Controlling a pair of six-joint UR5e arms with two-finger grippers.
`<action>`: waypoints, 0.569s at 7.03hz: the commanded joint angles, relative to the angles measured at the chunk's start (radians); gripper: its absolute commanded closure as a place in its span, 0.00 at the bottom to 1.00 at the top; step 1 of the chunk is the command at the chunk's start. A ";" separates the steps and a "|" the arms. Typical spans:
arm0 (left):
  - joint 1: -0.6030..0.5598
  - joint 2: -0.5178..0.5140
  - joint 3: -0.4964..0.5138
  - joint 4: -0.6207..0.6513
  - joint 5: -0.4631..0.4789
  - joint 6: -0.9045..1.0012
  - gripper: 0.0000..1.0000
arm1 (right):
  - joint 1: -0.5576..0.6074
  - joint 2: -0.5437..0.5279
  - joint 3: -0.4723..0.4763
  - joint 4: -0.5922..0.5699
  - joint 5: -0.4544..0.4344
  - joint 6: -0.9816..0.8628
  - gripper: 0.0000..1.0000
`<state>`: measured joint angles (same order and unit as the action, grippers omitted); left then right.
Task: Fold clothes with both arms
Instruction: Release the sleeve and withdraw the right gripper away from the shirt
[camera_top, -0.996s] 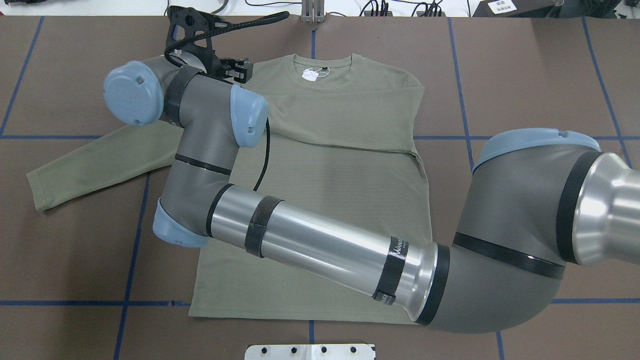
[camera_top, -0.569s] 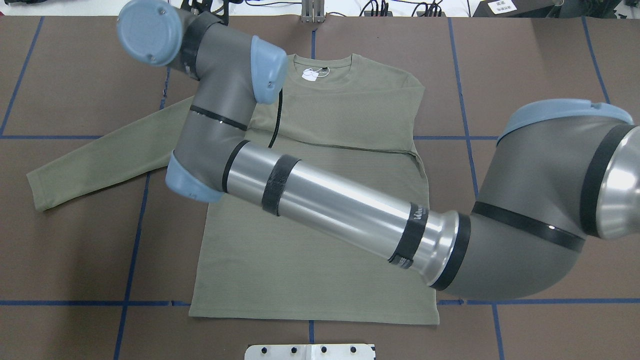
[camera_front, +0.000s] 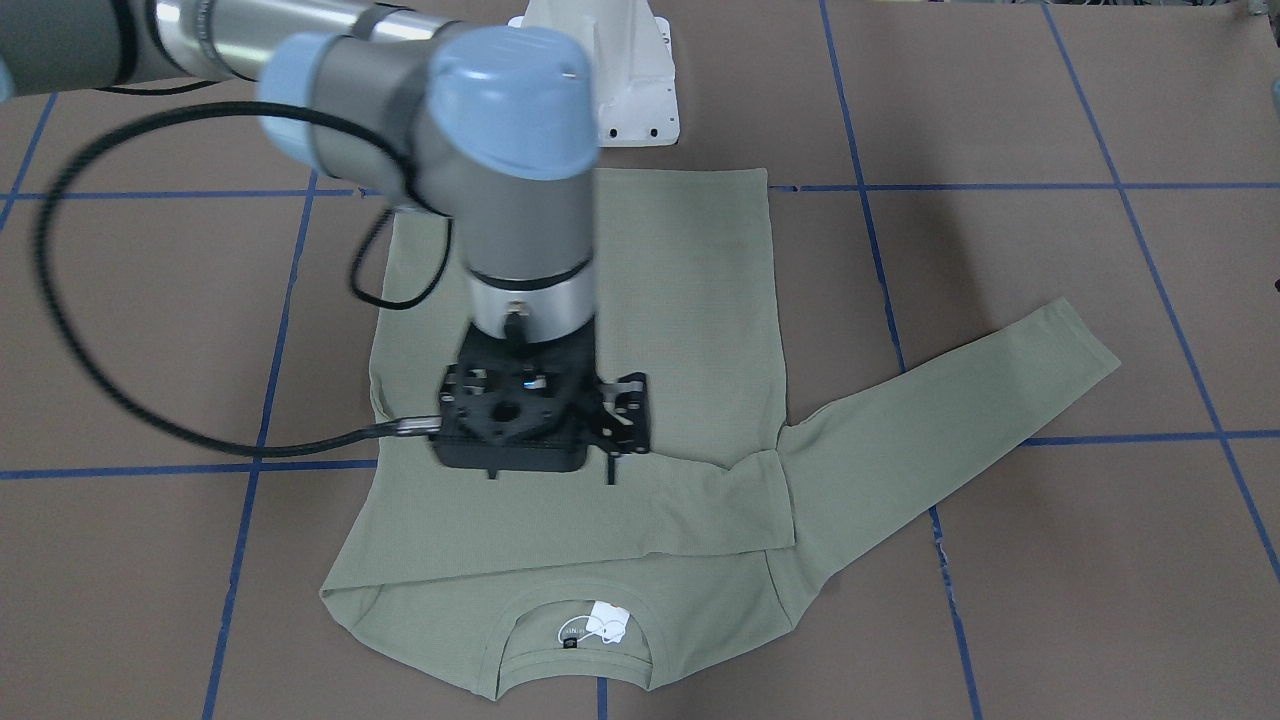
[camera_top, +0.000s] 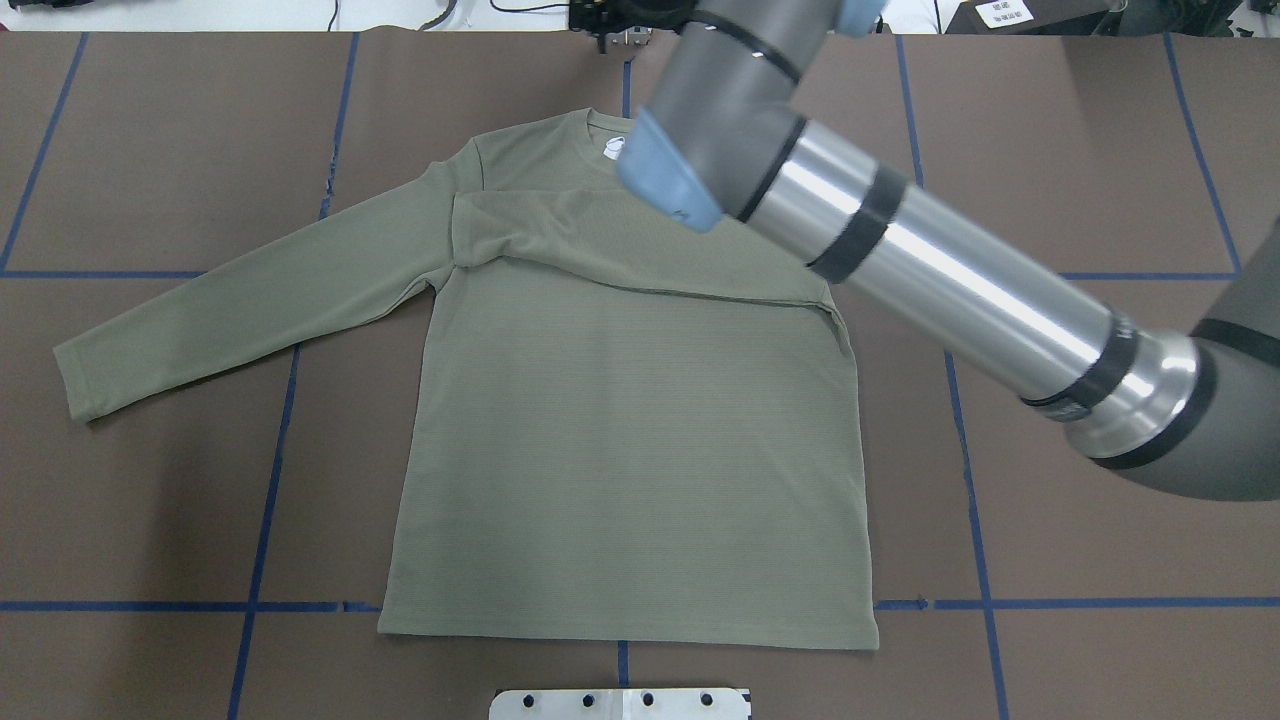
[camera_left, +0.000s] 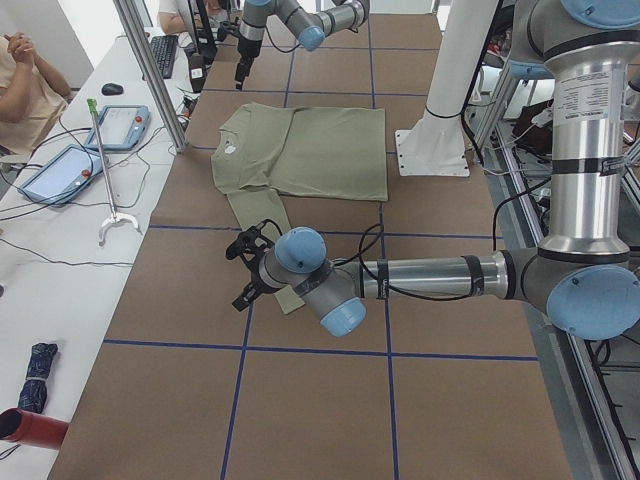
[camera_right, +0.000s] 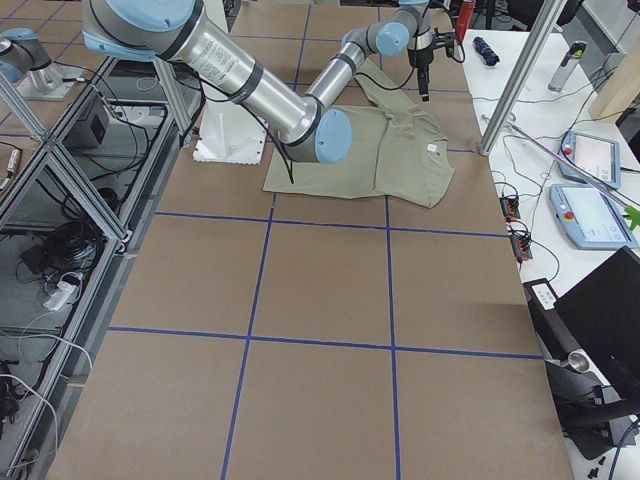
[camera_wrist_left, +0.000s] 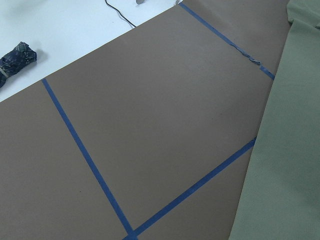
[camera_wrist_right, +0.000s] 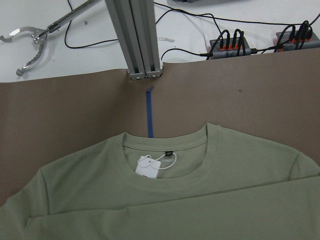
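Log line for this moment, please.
shirt flat | one sleeve folded across chest | other sleeve out | right gripper above shirt, jaws open, empty | left gripper off shirt

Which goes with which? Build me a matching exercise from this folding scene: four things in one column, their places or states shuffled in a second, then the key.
Things
1. sleeve on the robot's left
2. sleeve on the robot's right
3. white tag
4. right claw

Places or states
a. inside the collar
b. above the chest of the shirt
c. spread out flat, away from the body
d. folded across the chest

Pairs: 1-c, 2-d, 3-a, 4-b
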<state>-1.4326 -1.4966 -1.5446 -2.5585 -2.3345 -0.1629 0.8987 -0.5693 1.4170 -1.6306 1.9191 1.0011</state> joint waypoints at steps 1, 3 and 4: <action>0.177 0.010 -0.002 -0.103 0.123 -0.212 0.03 | 0.229 -0.378 0.321 -0.041 0.244 -0.346 0.00; 0.331 0.103 -0.005 -0.197 0.269 -0.218 0.00 | 0.372 -0.675 0.488 -0.040 0.299 -0.601 0.00; 0.415 0.119 -0.005 -0.218 0.321 -0.213 0.00 | 0.418 -0.793 0.529 -0.031 0.331 -0.677 0.00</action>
<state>-1.1097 -1.4082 -1.5483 -2.7397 -2.0787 -0.3749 1.2530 -1.2150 1.8807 -1.6679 2.2121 0.4318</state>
